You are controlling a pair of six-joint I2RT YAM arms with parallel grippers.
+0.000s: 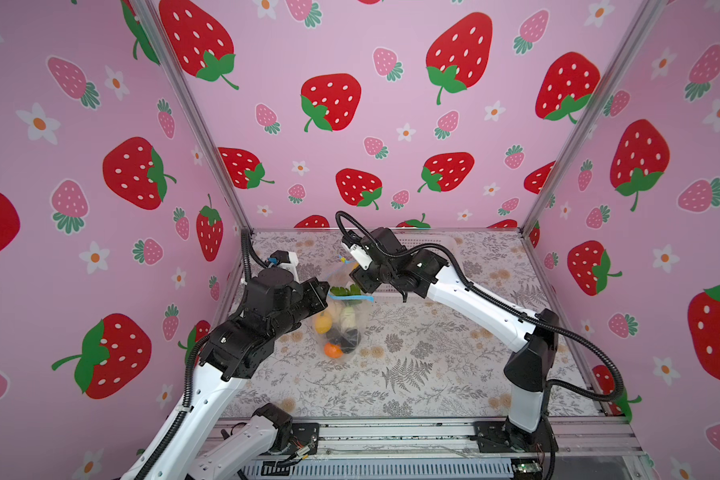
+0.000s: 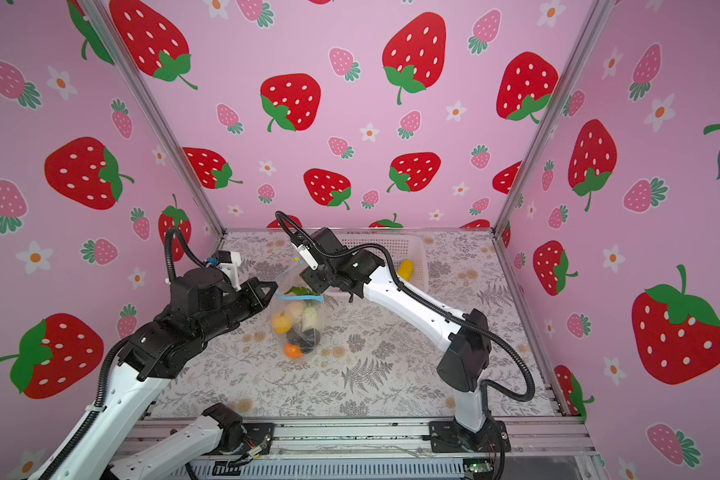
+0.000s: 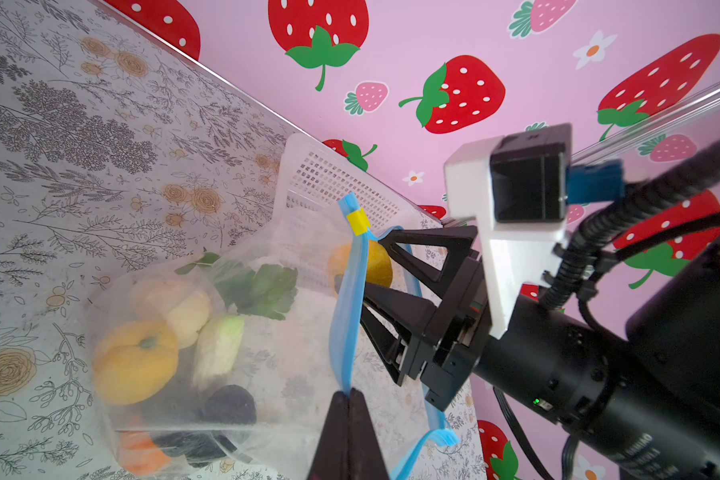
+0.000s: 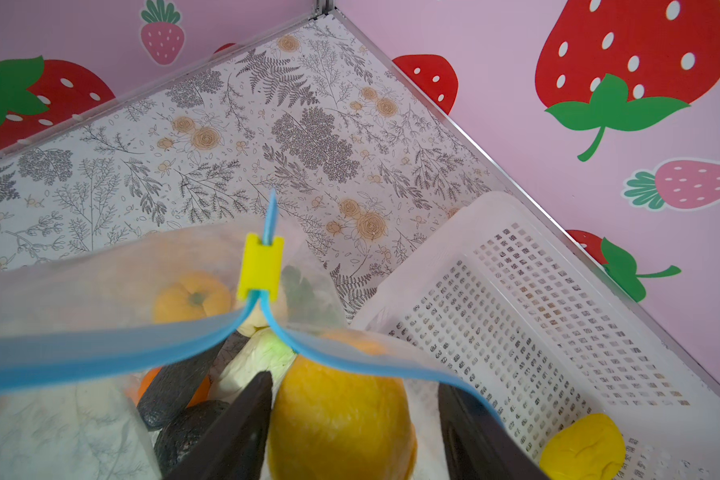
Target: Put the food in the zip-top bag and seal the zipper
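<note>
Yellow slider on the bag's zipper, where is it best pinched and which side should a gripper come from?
Probably pinch the yellow slider across its two broad flat faces, coming down from above: it stands proud of the zipper at the raised end of the bag's open mouth, away from the middle of the rim, which the left gripper holds.

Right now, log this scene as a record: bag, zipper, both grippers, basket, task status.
bag: clear, mouth open, holds yellow, cream, orange and dark pieces with green leaves
zipper: unsealed, yellow tab at one end
left gripper: shut on zipper
right gripper: open at the bag mouth, fruit between its jaws
basket: white, one yellow piece inside
status: not all food bagged, zipper not sealed
</note>
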